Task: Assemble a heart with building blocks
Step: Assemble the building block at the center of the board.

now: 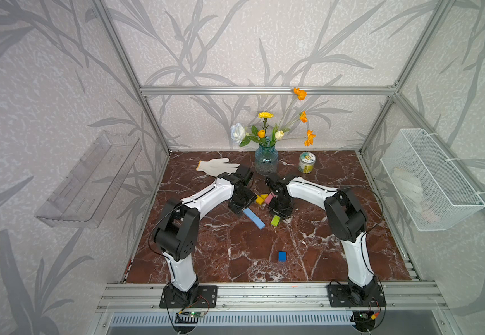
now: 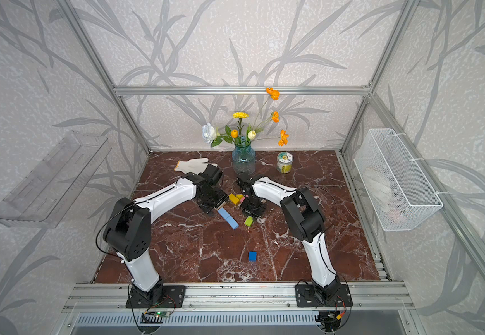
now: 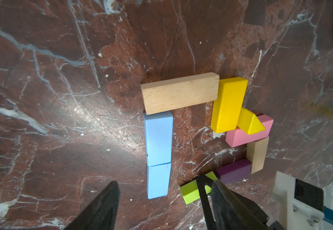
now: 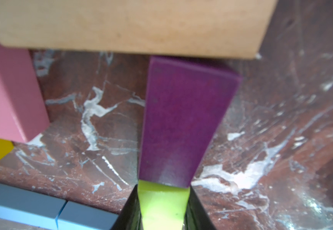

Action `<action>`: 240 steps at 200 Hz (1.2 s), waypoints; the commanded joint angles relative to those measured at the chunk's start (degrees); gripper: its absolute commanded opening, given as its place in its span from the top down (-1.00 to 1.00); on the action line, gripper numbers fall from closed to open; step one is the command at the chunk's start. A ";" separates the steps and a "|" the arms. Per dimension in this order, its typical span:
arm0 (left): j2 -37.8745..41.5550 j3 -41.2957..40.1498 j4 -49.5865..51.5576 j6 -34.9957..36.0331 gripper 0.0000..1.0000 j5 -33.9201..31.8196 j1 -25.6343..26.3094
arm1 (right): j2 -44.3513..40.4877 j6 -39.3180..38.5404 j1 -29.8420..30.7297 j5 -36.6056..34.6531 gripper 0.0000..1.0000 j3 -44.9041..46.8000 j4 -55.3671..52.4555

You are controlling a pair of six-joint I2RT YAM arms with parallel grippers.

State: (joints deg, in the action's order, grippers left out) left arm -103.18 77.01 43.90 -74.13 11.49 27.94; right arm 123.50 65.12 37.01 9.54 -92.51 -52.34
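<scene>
Overhead stereo pair, close wrist views

Front tabletop (image 1: 206, 261) lies open save a dark blue block (image 1: 282, 256); vase (image 1: 266, 162), jar (image 1: 306, 163), glove (image 1: 216, 166) behind.

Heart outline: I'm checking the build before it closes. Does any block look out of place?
Yes. The yellow wedge seems perched on the pink block, leaning on the yellow block, rather than lying flat in the outline. The dark blue block lies alone toward the front, well apart from the others.

Bright even light, glare on the tabletop (image 3: 105, 127), right wrist view blurred, top views' edges bowed
</scene>
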 commanded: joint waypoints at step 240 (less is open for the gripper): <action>6.66 -2.20 0.40 3.01 -0.47 -2.59 -1.08 | -15.61 -6.74 5.33 -10.10 -0.32 6.46 -1.40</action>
State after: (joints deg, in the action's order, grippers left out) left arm -99.20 75.20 42.85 -73.38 10.92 27.44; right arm 115.63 61.32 40.32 3.25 -89.34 -51.33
